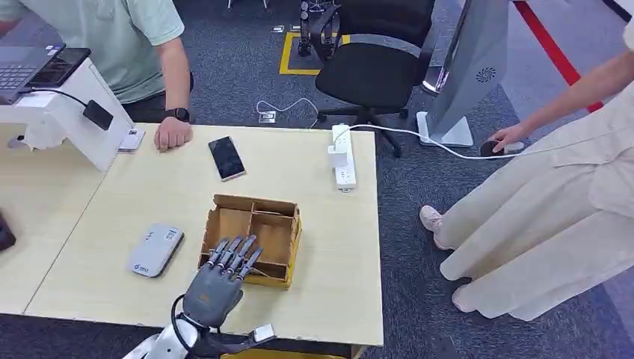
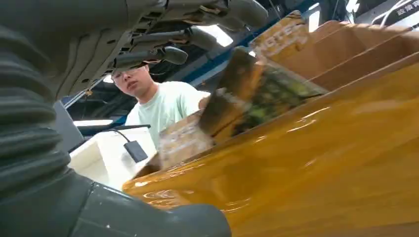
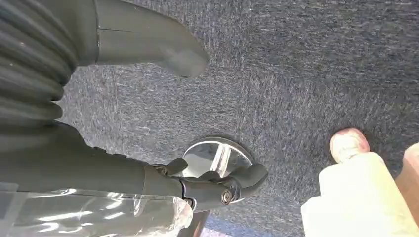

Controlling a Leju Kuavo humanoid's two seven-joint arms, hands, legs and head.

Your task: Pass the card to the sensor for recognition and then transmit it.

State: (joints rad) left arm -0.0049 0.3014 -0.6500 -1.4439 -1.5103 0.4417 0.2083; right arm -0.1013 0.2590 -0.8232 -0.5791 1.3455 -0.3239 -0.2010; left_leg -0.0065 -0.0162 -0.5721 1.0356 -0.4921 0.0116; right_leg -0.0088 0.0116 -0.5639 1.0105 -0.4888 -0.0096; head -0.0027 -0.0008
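A brown cardboard box (image 1: 258, 233) with several compartments and a glossy yellow outer wall (image 2: 316, 163) stands near the table's front edge. My left hand (image 1: 217, 283) is over its near left corner, fingers stretched out and apart above the compartments, thumb outside the wall. A blurred, tilted card (image 2: 254, 98) with green and brown print stands in the box just beyond my fingers (image 2: 163, 54); no finger closes on it. The grey-white card sensor (image 1: 155, 249) lies flat to the left of the box. My right hand (image 3: 123, 168) hangs over the carpet, holding nothing.
A black phone (image 1: 226, 157) and a white power strip (image 1: 344, 155) lie farther back on the table (image 1: 336, 299). A person in a green shirt rests a hand (image 1: 173, 133) on the far edge. Another person in cream clothes (image 1: 553, 217) stands at the right. An office chair (image 1: 374, 67) is behind.
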